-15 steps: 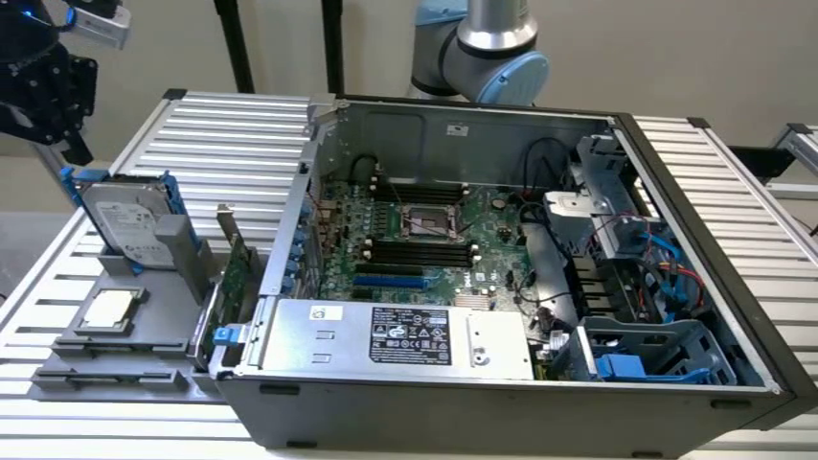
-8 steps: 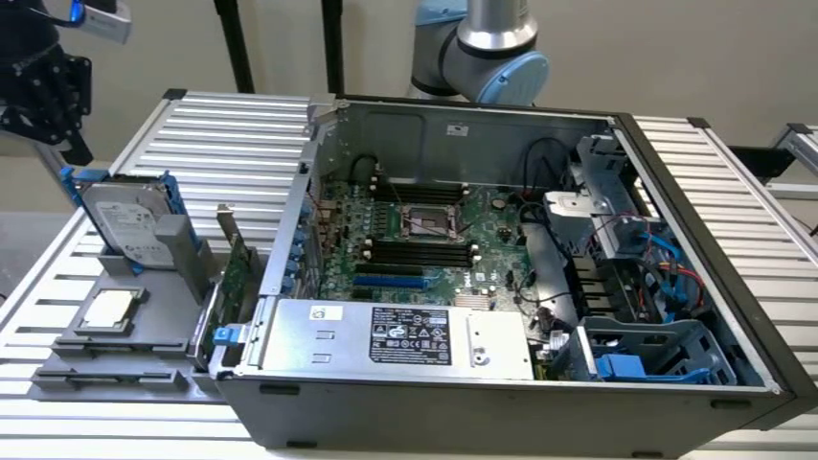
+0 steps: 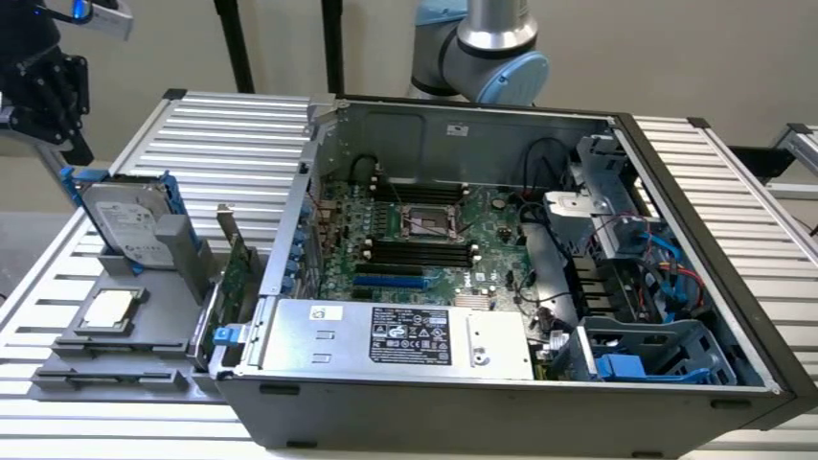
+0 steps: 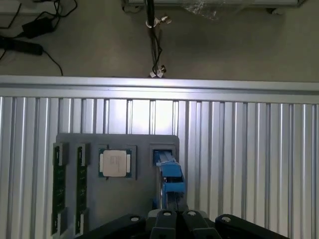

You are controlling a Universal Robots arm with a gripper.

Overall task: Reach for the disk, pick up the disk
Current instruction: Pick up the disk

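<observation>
At the exterior view's left, the disk (image 3: 128,225) stood upright in its grey tray (image 3: 153,331) on the desk (image 3: 230,144). The gripper (image 3: 71,153) seemed pressed together near its blue top corner. A slight corner hold would risk the disk pivoting, jamming in the slot, or slipping free.

Exterior camera overlooks the computer case (image 3: 511,407) from high; wrist camera faces straight down, nearer; both share tray (image 4: 142,199) and disk (image 4: 172,175).

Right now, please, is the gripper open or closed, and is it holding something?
Gripper: closed, right at the top edge of the disk; whether it really grips the disk cannot be told.
</observation>
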